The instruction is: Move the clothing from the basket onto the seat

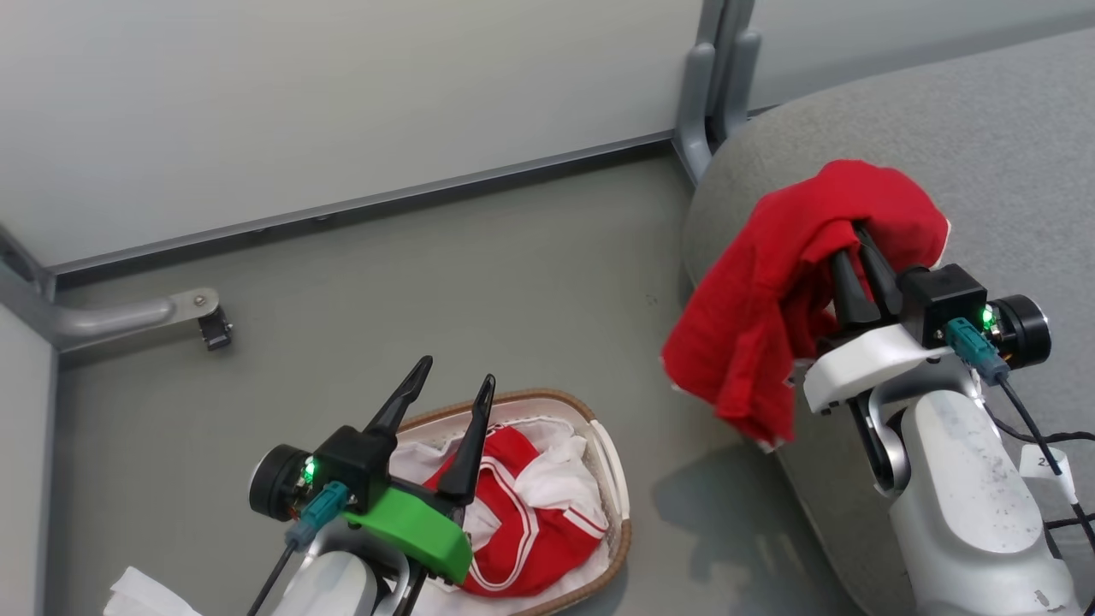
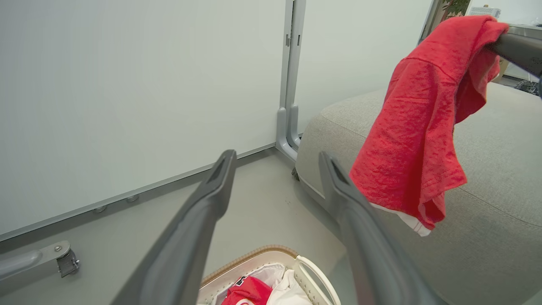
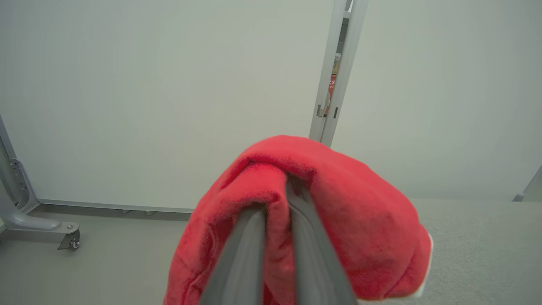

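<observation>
Red garment (image 1: 796,282) hung draped over the right gripper (image 1: 858,233), jaws pinched on a fold of it, above the near rounded edge of the grey seat cushion (image 1: 984,145). Part of the cloth dangled off the cushion's side toward the floor (image 1: 479,282). Risk: released here, the hanging weight could drag it off the edge onto the floor. Cloth wrapped over the fingers might also snag and come away with them. Second red garment (image 1: 513,530), white-trimmed, lay in the basket (image 1: 547,395). Left gripper (image 1: 458,370) hovered over it, jaws spread, empty.
</observation>
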